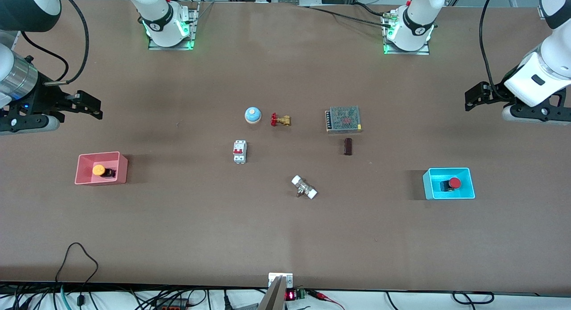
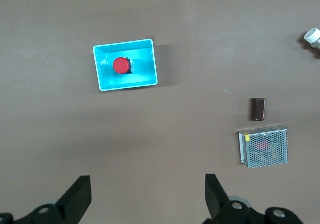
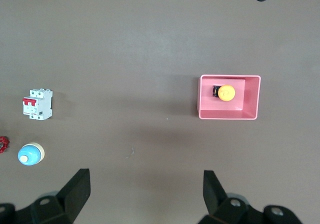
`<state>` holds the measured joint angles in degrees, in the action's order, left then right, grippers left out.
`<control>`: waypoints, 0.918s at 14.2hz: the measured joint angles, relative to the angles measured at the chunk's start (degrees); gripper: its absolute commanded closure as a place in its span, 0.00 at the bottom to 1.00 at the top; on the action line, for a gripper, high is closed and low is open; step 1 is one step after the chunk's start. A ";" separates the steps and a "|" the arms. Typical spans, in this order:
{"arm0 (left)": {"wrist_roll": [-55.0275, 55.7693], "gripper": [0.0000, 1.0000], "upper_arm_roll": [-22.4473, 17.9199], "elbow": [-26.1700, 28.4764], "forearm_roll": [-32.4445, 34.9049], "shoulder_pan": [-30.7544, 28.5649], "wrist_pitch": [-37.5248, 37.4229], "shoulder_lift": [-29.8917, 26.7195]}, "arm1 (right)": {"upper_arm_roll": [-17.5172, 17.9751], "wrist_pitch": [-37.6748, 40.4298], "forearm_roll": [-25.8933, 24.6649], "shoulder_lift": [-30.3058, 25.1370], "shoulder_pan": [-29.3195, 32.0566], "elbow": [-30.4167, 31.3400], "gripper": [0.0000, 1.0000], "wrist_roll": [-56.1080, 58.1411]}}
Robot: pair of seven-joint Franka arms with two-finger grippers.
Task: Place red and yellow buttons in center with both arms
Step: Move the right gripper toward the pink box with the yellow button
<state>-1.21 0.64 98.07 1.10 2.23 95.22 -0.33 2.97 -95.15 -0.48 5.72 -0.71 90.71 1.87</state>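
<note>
The yellow button lies in the pink bin toward the right arm's end of the table; it also shows in the right wrist view. The red button lies in the cyan bin toward the left arm's end; it also shows in the left wrist view. My right gripper hangs open and empty over bare table, apart from the pink bin. My left gripper hangs open and empty over bare table, apart from the cyan bin. The brown tabletop centre is bare.
Round the centre lie a blue bell, a brass valve with red handle, a white circuit breaker, a mesh power supply, a dark brown block and a white-capped fitting.
</note>
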 measured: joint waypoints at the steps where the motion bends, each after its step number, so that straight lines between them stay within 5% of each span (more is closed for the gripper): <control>1: 0.00 0.00 0.00 0.00 0.00 0.00 -0.15 0.00 | 0.00 0.00 0.00 0.00 0.00 0.01 0.00 0.00; 13: 0.00 0.00 -0.24 -0.03 0.00 -0.05 -1.69 0.00 | -0.06 -0.02 -0.08 1.92 0.89 0.85 0.00 0.00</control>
<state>-1.21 0.41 98.04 1.10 2.18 93.54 -0.33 2.91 -95.18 -0.55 7.64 0.18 91.55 1.88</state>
